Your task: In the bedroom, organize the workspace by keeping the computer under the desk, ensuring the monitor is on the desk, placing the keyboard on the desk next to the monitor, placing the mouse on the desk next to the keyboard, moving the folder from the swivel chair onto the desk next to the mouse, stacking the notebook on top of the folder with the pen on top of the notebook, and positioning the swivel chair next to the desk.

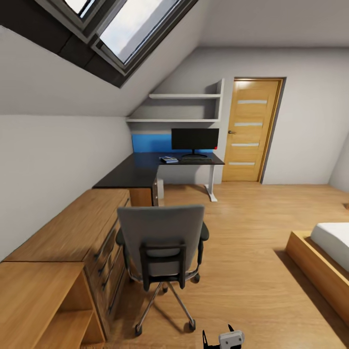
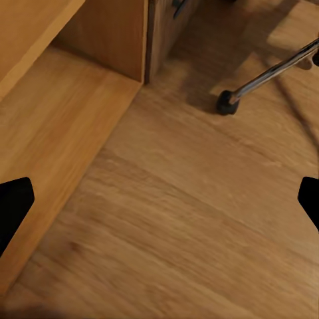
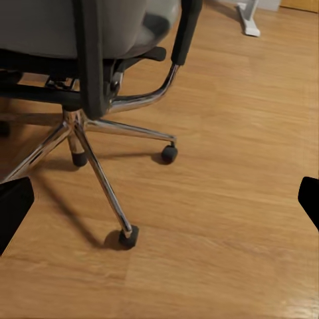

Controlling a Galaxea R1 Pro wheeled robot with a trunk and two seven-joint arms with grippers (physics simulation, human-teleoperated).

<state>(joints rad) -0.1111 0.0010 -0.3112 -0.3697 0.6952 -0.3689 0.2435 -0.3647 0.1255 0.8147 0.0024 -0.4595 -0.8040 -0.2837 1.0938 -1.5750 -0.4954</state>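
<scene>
facing down the length of the bedroom, the robot stands behind the swivel chair [image 1: 161, 242], which sits on the wood floor [image 1: 252, 252] with its grey backrest turned toward the camera. the chair is well apart from the desk [image 1: 140, 172], so the positioning step is judged not yet done. its seat is hidden behind the backrest, so whether the folder lies there cannot be told.

the desk runs along the left wall and turns under the wall shelves [image 1: 186, 107]. the monitor [image 1: 195, 139] stands upright on the far wing, screen facing the room, against a blue wall panel [image 1: 150, 143]; this placement already matches the task. the keyboard [image 1: 194, 158] lies just in front of the monitor stand. a small pale object [image 1: 168, 159] rests to the left of the keyboard; it is too small to identify. mouse, pen and notebook cannot be made out.

wooden cabinets [image 1: 63, 237] line the left wall between robot and desk. a door [image 1: 251, 130] stands at the far end and a bed [image 1: 325, 257] at the right.

the left gripper [image 2: 159, 206] is released, fingertips wide apart, pointing down at bare floor beside the cabinet base and one chair caster [image 2: 227, 102]. the right gripper [image 3: 159, 206] is likewise released and holds nothing, aimed at the chrome chair base [image 3: 100, 153]. both arms hang low, likely a travel posture while the base closes on the chair.
</scene>
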